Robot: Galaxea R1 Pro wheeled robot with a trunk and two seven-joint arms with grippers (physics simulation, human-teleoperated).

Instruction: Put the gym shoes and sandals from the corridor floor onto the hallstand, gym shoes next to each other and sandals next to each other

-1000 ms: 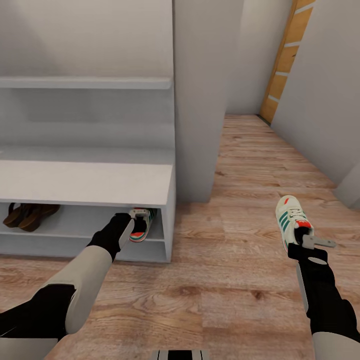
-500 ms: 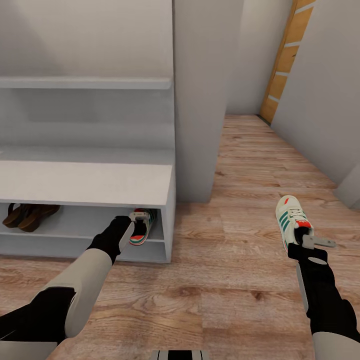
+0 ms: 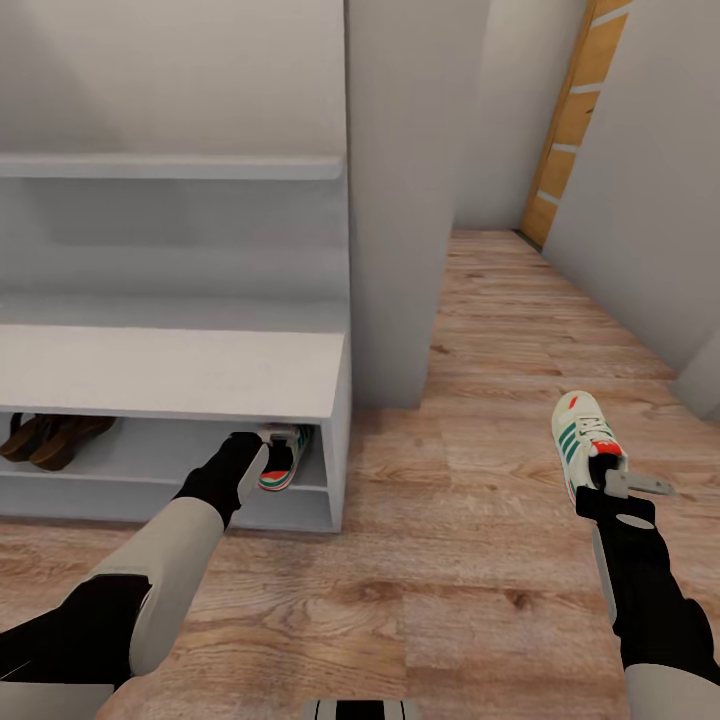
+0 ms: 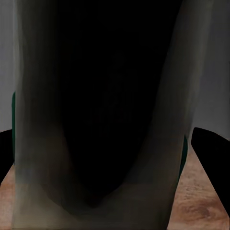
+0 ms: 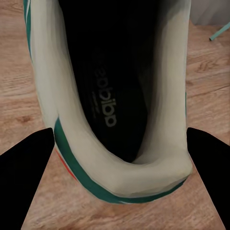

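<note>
The white hallstand [image 3: 170,370] fills the left of the head view. My left gripper [image 3: 272,438] reaches into the right end of its open tier, shut on a white gym shoe [image 3: 287,462] with teal stripes and a red heel. The left wrist view looks into that shoe's dark opening [image 4: 115,120] between the black fingers [image 4: 213,153]. My right gripper [image 3: 603,470] is shut on the heel of the second gym shoe [image 3: 578,430], above the wood-plank floor [image 3: 450,560] to the right of the rack. That shoe's heel [image 5: 110,158] lies between the fingers [image 5: 24,167]. Both brown sandals [image 3: 50,437] lie side by side on the tier's left.
A white wall pillar [image 3: 400,200] stands right beside the rack's right end. A floating shelf [image 3: 170,165] hangs above the rack's top. The corridor runs back to a wooden door [image 3: 570,120], with a grey wall [image 3: 650,200] along its right.
The whole picture has shifted a little, so the camera moved: rack, sandals and floor slide slightly left and down. Both arms keep their places, each still holding its shoe.
</note>
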